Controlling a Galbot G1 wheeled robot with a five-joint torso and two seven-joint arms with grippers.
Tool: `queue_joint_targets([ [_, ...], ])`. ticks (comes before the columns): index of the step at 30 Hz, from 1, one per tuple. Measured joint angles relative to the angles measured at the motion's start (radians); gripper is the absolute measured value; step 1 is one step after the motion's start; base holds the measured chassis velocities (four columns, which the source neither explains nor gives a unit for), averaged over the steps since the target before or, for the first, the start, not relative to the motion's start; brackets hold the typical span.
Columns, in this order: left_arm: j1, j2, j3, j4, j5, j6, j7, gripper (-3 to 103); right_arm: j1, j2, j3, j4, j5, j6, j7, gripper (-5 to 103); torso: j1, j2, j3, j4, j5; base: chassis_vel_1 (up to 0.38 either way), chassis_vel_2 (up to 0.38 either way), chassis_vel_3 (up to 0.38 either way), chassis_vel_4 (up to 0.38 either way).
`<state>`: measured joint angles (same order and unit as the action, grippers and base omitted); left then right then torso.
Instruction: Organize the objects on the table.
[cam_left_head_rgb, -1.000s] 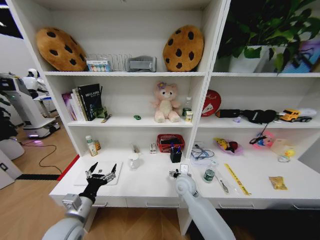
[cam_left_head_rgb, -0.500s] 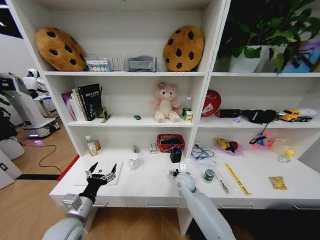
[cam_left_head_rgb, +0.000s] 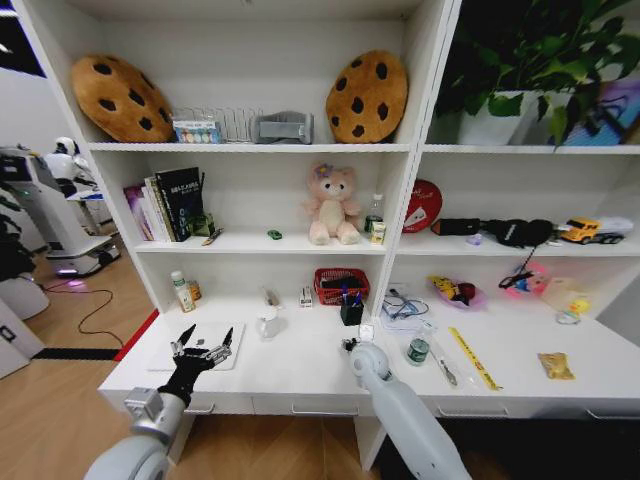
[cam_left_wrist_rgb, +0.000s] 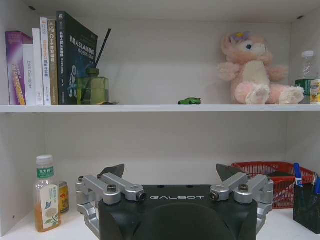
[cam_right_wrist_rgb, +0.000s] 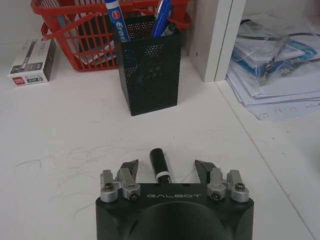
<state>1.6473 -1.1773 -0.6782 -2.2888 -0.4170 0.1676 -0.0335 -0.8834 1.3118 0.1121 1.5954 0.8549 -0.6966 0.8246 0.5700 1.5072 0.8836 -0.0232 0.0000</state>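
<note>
Table (cam_left_head_rgb: 300, 372) clutter is judged mostly unsorted. Silver laptop (cam_left_head_rgb: 162, 352) lies at the left end; left gripper (cam_left_head_rgb: 203, 349) hovers over it, fingers spread, empty. Mid-desk, right gripper (cam_right_wrist_rgb: 166, 168) is lowered with open fingers either side of a dark pen (cam_right_wrist_rgb: 159, 163), not yet clamped. Tin (cam_left_head_rgb: 418, 350) and yellow ruler (cam_left_head_rgb: 473, 357) remain further right, untouched.
</note>
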Motion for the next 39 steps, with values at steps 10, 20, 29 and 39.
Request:
queue_joint_targets([
  [10, 0.0, 0.0, 0.0, 0.0, 0.0, 0.0, 0.0, 100, 0.014, 0.004, 0.009, -0.022, -0.003, -0.002, -0.058, 56, 0.0, 0.0, 0.0, 0.0, 0.0, 0.0, 0.0, 0.0, 0.0],
  [20, 0.0, 0.0, 0.0, 0.0, 0.0, 0.0, 0.0, 100, 0.021, 0.002, 0.002, -0.021, 0.019, -0.035, -0.067, 54, 0.0, 0.0, 0.0, 0.0001, -0.0001, 0.0, 0.0, 0.0, 0.0],
  [29, 0.0, 0.0, 0.0, 0.0, 0.0, 0.0, 0.0, 100, 0.008, 0.003, 0.012, -0.018, 0.02, -0.036, -0.069, 51, 0.0, 0.0, 0.0, 0.0001, -0.0002, 0.0, 0.0, 0.0, 0.0],
  [39, 0.0, 0.0, 0.0, 0.0, 0.0, 0.0, 0.0, 100, -0.007, 0.0, 0.016, -0.012, 0.021, -0.036, -0.069, 28, 0.0, 0.0, 0.0, -0.0004, -0.0003, 0.0, 0.0, 0.0, 0.0],
])
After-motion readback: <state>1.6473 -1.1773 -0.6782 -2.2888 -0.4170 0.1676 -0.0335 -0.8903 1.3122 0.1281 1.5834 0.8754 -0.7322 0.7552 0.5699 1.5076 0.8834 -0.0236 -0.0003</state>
